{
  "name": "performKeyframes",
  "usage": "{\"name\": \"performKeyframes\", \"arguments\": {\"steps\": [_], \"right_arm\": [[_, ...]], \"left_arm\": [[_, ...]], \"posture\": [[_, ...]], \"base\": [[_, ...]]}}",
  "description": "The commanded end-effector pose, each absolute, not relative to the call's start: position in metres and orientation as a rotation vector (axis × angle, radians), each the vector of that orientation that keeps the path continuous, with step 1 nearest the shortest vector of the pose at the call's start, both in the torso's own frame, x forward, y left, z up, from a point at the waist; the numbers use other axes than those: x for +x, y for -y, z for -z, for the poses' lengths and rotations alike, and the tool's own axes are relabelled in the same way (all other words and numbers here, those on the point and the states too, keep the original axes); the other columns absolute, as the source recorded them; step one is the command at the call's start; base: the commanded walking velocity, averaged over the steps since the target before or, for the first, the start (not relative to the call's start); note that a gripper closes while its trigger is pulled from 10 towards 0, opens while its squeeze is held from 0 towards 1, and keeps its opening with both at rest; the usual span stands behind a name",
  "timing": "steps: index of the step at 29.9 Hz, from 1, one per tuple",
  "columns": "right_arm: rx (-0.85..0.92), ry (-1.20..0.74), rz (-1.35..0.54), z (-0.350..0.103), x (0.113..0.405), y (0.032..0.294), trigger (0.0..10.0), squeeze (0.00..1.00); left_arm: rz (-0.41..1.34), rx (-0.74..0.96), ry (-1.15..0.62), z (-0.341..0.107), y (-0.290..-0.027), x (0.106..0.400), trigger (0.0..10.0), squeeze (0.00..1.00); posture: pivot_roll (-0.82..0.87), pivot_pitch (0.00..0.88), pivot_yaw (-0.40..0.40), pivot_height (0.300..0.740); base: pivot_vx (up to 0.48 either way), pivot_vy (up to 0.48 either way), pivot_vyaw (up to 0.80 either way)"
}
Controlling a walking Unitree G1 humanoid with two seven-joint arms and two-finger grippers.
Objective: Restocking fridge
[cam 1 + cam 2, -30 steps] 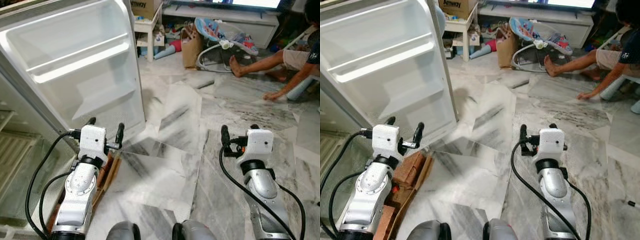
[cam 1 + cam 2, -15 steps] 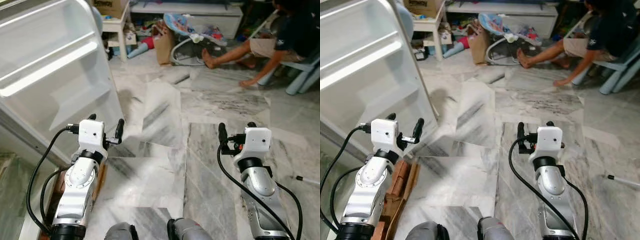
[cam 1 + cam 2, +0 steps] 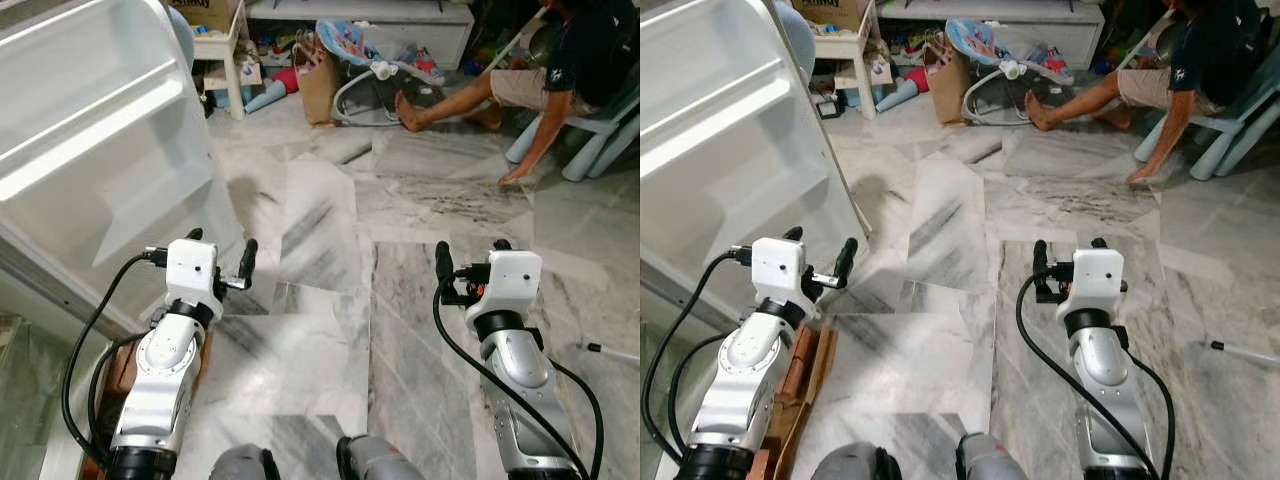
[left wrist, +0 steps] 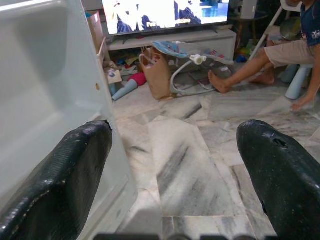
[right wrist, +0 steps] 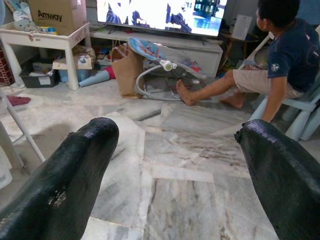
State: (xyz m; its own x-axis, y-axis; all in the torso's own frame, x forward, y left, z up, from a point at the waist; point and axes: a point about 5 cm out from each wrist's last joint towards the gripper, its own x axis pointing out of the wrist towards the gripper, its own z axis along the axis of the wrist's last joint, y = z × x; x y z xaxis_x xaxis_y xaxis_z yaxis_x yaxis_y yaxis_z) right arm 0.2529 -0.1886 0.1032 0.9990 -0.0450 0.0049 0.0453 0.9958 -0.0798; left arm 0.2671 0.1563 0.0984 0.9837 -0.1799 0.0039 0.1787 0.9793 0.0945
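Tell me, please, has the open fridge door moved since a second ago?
Cannot tell: the fridge door sits further left against the floor tiles, but the whole view has turned.

fridge door [image 3: 100,130] front-left, baby bouncer [image 3: 375,70] far ahead, person [image 3: 560,75] far right on low chair

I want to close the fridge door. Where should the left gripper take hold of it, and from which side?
Probably the free vertical edge of the fridge door. The door stands open and that edge is nearest the open left gripper. Coming from the floor side, the fingers could straddle the thin edge; the door's shelves are shallow and less secure.
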Motion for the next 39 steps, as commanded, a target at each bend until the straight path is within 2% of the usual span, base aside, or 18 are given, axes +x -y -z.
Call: {"name": "performKeyframes", "arguments": {"steps": [1,17,21,39], "right_arm": [[-0.078,0.000,0.051,-0.1035,0.2532,0.1893,10.0,0.00],[-0.072,0.001,0.048,-0.1025,0.2548,0.1872,10.0,0.00],[-0.072,0.003,0.048,-0.1028,0.2556,0.1871,10.0,0.00],[-0.071,0.006,0.049,-0.1028,0.2567,0.1873,10.0,0.00]], "left_arm": [[0.193,0.091,0.013,-0.0986,-0.1553,0.2680,10.0,0.00],[0.220,0.090,0.000,-0.0939,-0.1505,0.2656,10.0,0.00],[0.216,0.090,0.001,-0.0942,-0.1510,0.2673,10.0,0.00],[0.167,0.089,-0.009,-0.0910,-0.1556,0.2682,10.0,0.00]], "posture": [[-0.11,0.049,0.010,0.740],[-0.11,0.043,0.016,0.740],[-0.11,0.041,0.017,0.740],[-0.11,0.035,0.016,0.740]], "base": [[0.000,0.000,-0.80],[0.000,-0.031,-0.80],[0.000,-0.279,-0.80],[0.000,0.000,-0.80]]}}
